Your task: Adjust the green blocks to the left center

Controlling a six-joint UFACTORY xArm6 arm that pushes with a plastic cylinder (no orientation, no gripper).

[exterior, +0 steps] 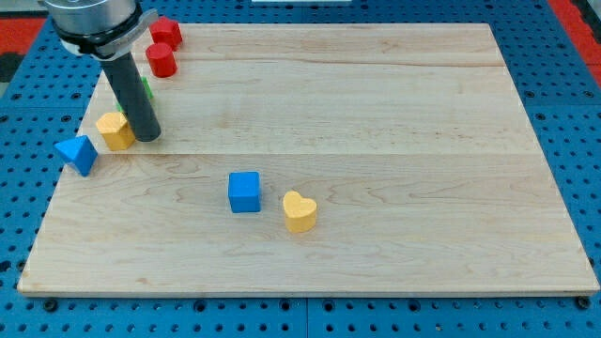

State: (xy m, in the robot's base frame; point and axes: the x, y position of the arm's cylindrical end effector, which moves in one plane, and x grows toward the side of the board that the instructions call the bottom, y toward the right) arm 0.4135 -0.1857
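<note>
Your tip (146,137) rests bare, clamping nothing, touching the yellow block's (115,130) right side. Only a green sliver (147,89) shows behind the rod, above that block. Placement appears nearly complete; you cannot confirm it.

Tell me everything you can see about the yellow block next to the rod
The yellow block sits near the wooden board's left edge. It is matte yellow with an angular, pentagonal outline. My tip stands right against its right side, apparently touching. A blue block lies apart at its lower left, hanging off the board's edge.
</note>
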